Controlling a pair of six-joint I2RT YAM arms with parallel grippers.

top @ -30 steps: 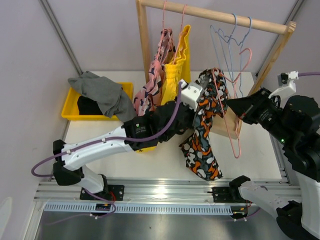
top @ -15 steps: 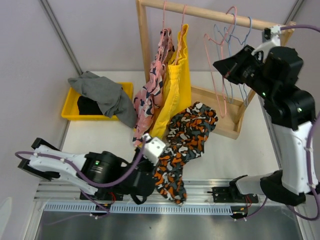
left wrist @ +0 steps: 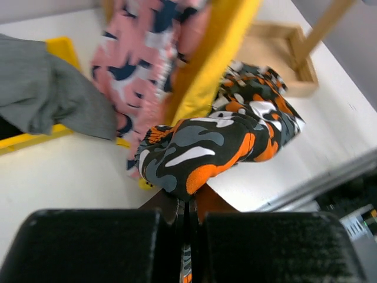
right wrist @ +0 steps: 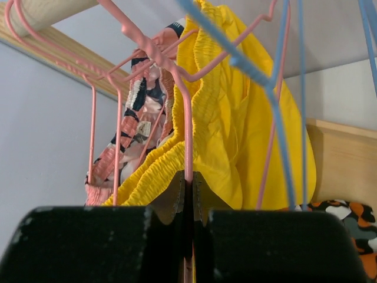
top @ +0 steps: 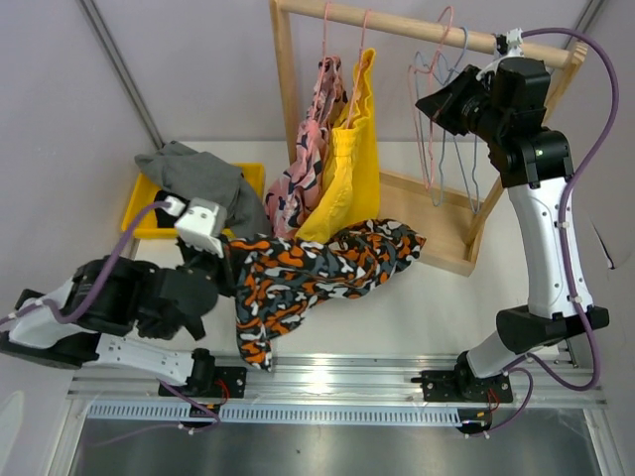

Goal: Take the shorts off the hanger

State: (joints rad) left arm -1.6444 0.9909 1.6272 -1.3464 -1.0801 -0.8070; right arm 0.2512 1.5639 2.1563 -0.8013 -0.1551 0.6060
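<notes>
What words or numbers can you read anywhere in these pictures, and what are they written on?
No word, number or sign can be read in any view.
Sewn-in tag inside the pink shark-print shorts: faint marks, too small and blurred to read.
Camouflage shorts: only orange, white and dark blotches, no writing.

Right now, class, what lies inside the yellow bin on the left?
Grey shorts fill the yellow bin and spill over its rim. A sliver of black fabric shows beneath them. Anything else inside is covered.
</notes>
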